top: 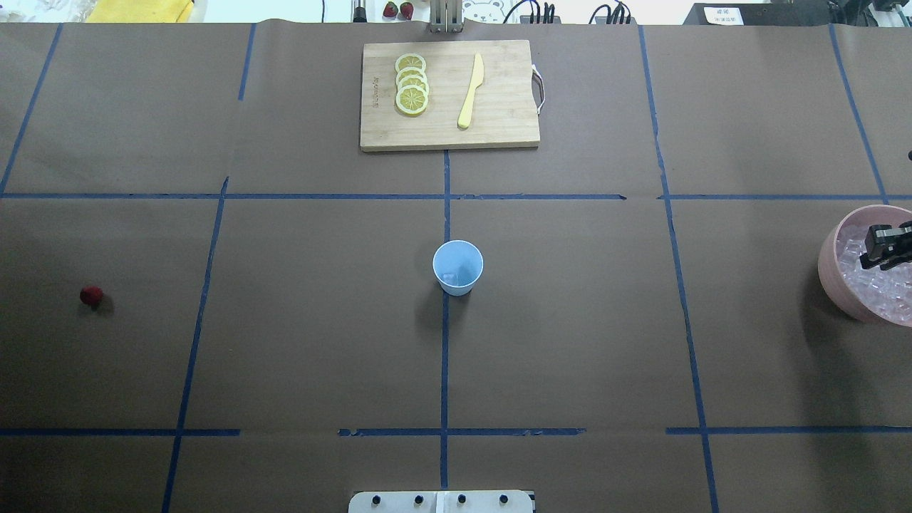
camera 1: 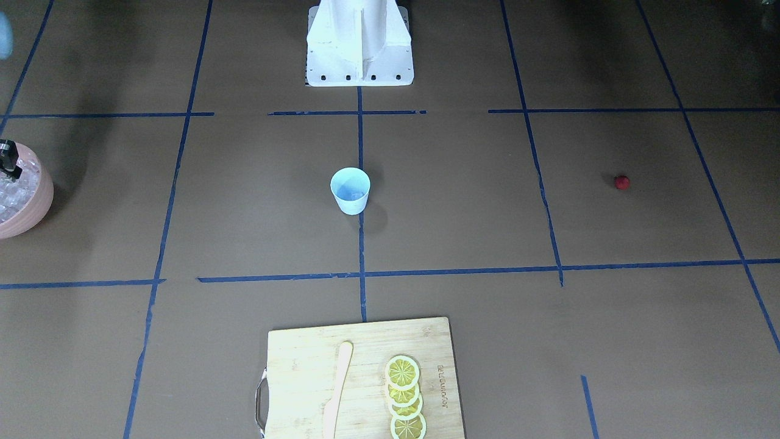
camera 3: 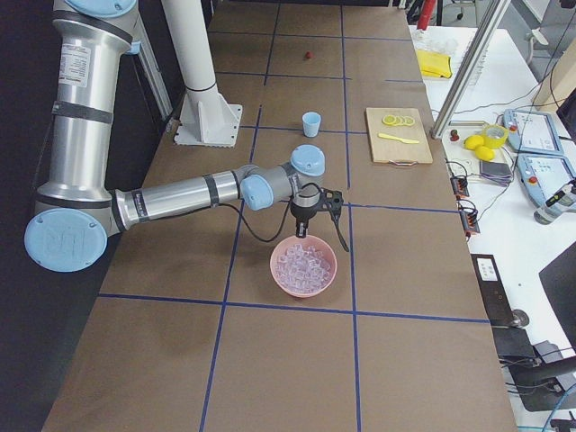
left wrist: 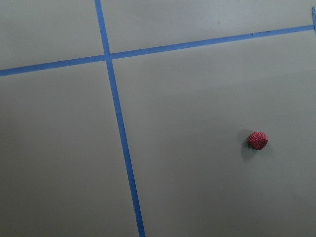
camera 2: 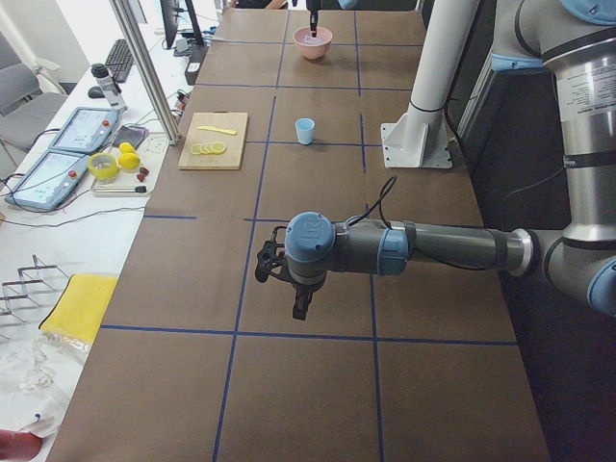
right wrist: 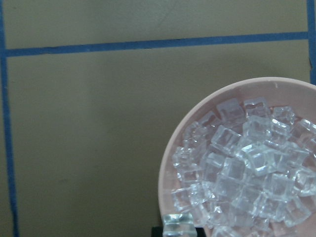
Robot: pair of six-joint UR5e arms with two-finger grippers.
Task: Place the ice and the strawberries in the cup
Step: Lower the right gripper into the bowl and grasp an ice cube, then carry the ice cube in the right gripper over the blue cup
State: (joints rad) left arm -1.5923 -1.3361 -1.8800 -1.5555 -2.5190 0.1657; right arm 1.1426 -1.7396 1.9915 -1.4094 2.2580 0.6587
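1. The right gripper [top: 875, 255] hangs over the pink bowl [top: 830, 281]. In its wrist view one ice cube [right wrist: 177, 226] sits at its fingertips, so it looks pinched.
2. The cup [top: 457, 267] stands upright, well apart from that gripper and on the robot's left of it. I judge the next move to be a sideways carry.
3. The left gripper [camera 2: 299, 310] shows only side-on, so I cannot tell whether it is spread or closed. The strawberry [left wrist: 257, 140] lies on the table beneath it, right of its camera's centre. This arm is the nearer one.

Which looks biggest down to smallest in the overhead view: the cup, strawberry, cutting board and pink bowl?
1. cutting board
2. pink bowl, though the picture's edge cuts it off
3. cup
4. strawberry
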